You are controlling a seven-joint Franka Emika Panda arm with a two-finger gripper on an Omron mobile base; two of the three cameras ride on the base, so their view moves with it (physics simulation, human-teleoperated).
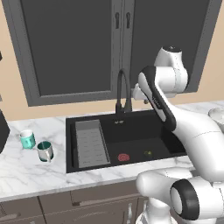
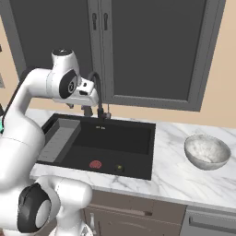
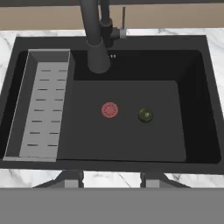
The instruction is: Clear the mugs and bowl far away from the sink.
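Note:
The black sink lies straight below my hand, and my gripper hovers high beside the tap, open, with nothing between the fingertips. Both mugs stand on the marble counter left of the sink: the turquoise one further back and the silvery grey one with a teal inside beside it, nearer the basin. The pale bowl rests upright on the counter right of the sink, and its rim shows behind my arm. My hand is up by the tap, far from all three.
A tall black curved tap rises at the back of the basin, close to my hand. A grey ribbed drain rack fills the basin's left side. A red drain cover and a small green piece lie on the bottom. A dark window is in the wall behind.

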